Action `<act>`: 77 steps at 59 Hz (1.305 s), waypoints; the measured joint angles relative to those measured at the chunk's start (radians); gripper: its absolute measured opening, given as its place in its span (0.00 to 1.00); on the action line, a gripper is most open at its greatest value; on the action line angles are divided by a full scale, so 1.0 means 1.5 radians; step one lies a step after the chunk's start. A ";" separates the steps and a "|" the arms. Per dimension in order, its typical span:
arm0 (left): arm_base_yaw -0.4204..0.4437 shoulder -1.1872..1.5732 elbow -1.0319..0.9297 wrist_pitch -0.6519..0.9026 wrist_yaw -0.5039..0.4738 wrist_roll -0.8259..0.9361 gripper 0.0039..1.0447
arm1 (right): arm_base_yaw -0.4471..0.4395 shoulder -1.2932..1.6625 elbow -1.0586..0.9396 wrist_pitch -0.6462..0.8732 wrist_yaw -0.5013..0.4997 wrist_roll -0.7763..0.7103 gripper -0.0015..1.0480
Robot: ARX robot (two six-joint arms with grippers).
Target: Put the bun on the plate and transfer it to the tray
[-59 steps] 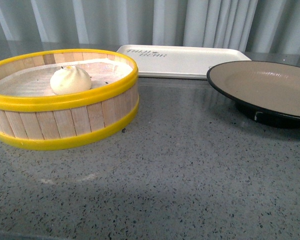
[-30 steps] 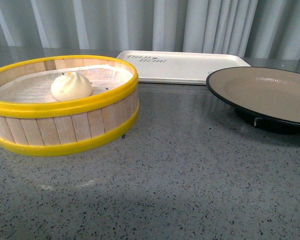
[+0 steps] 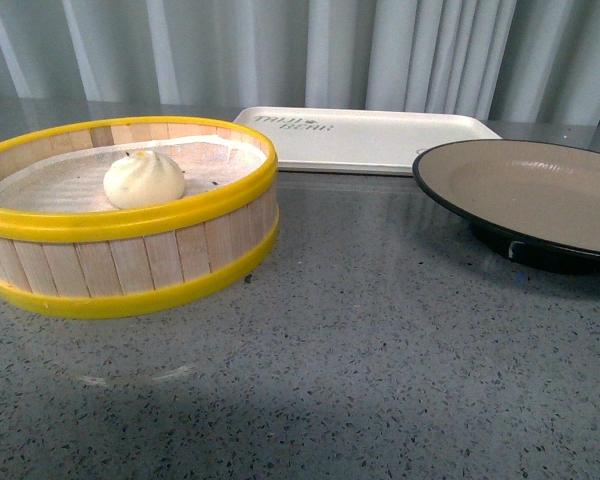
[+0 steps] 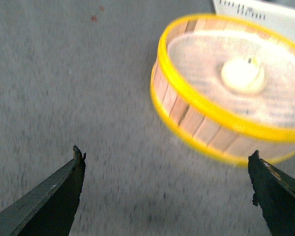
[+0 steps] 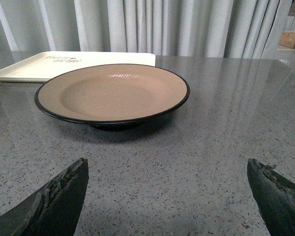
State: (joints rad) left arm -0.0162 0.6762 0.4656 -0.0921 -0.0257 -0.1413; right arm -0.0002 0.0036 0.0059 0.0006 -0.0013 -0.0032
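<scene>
We hold the left gripper [image 4: 167,160] and right gripper [image 5: 167,164] wide open, gripping nothing; the bun [image 3: 144,179] sits inside the steamer basket [image 3: 130,265].

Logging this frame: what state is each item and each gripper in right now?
bun: resting inside the steamer basket, not gripped.
steamer basket: uncovered, upright on the table, holding only the bun.
plate: upright, empty.
tray: lying flat, empty.
left gripper: open, holding nothing, short of the basket.
right gripper: open, holding nothing, facing the plate.
</scene>
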 joint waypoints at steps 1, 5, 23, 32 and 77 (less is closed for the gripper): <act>-0.006 0.022 0.016 0.015 -0.002 -0.001 0.94 | 0.000 0.000 0.000 0.000 0.000 0.000 0.92; -0.038 0.129 0.097 0.073 -0.020 0.004 0.94 | 0.000 0.000 0.000 0.000 0.000 0.000 0.92; -0.144 0.509 0.476 0.046 -0.048 0.041 0.94 | 0.000 0.000 0.000 0.000 0.000 0.000 0.92; -0.160 0.591 0.547 -0.010 -0.069 0.066 0.94 | 0.000 0.000 0.000 0.000 0.000 0.000 0.92; -0.149 0.592 0.494 -0.081 -0.058 0.076 0.94 | 0.000 0.000 0.000 0.000 0.000 0.000 0.92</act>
State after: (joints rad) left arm -0.2398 1.5646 1.2060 -0.2142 -0.1131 -0.0277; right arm -0.0002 0.0036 0.0059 0.0006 -0.0013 -0.0032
